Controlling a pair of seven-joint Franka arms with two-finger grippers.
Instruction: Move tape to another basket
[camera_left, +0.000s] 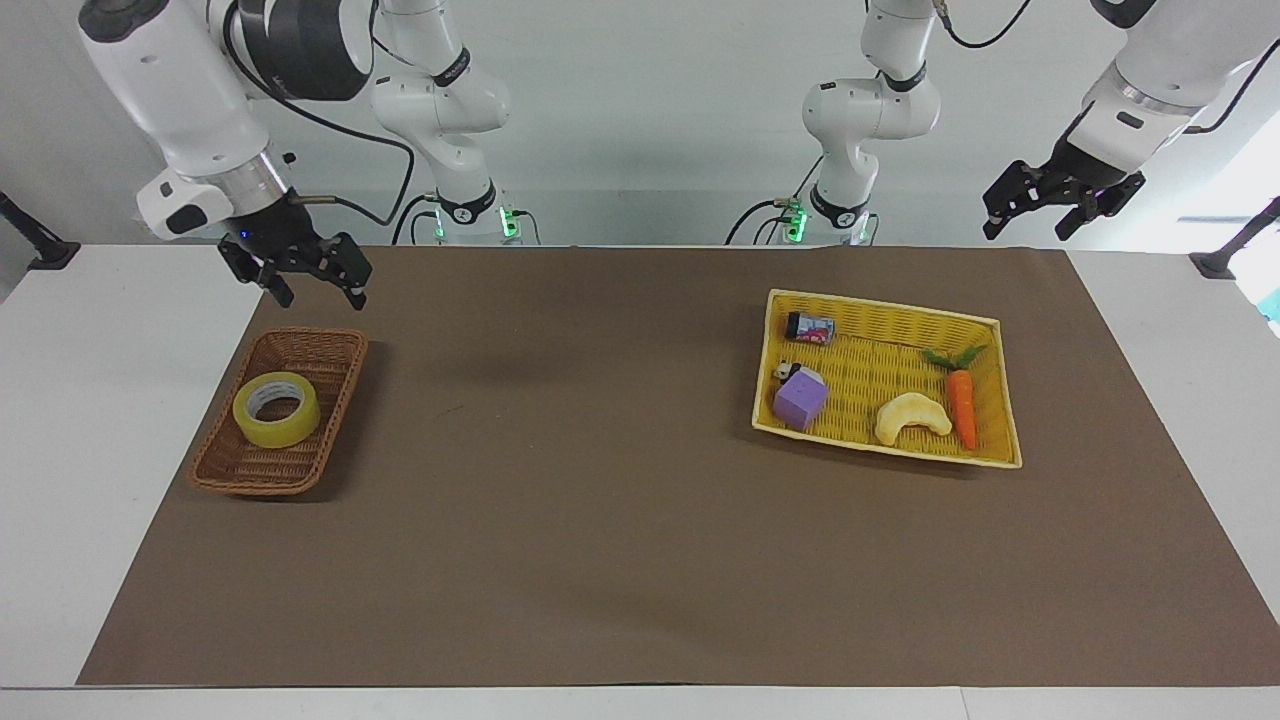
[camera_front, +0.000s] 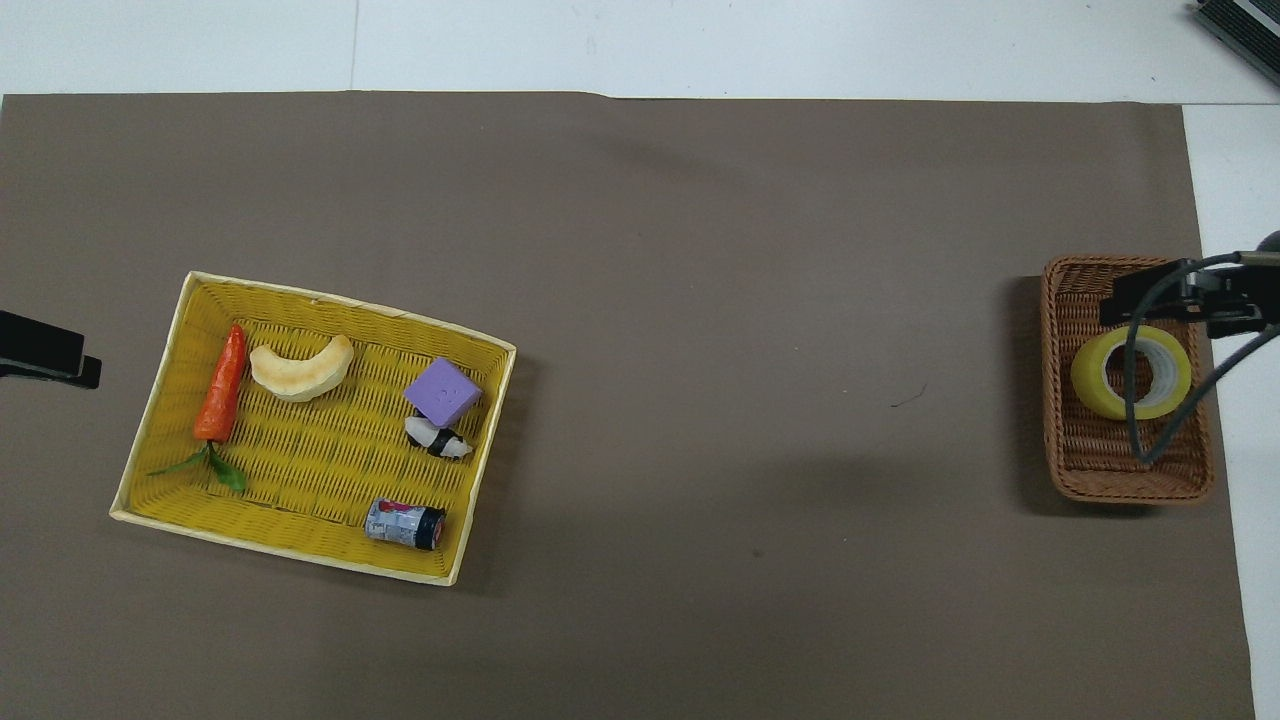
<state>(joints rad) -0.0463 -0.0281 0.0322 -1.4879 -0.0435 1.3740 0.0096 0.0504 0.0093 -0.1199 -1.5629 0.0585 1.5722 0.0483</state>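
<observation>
The yellow tape roll (camera_left: 277, 409) lies flat in the small brown wicker basket (camera_left: 333, 350) at the right arm's end of the table; it also shows in the overhead view (camera_front: 1131, 373), in the same basket (camera_front: 1120, 465). My right gripper (camera_left: 318, 294) is open and empty, raised over the basket and clear of the tape; in the overhead view it (camera_front: 1165, 300) partly covers the basket's rim. My left gripper (camera_left: 1028, 226) is open and waits in the air over the table, near its edge at the left arm's end.
A flat yellow woven tray (camera_left: 985, 330) toward the left arm's end holds a carrot (camera_left: 961, 406), a pale crescent bread toy (camera_left: 911, 418), a purple block (camera_left: 800, 399), a small black and white toy (camera_left: 786, 371) and a small can (camera_left: 810, 327). Brown paper covers the table.
</observation>
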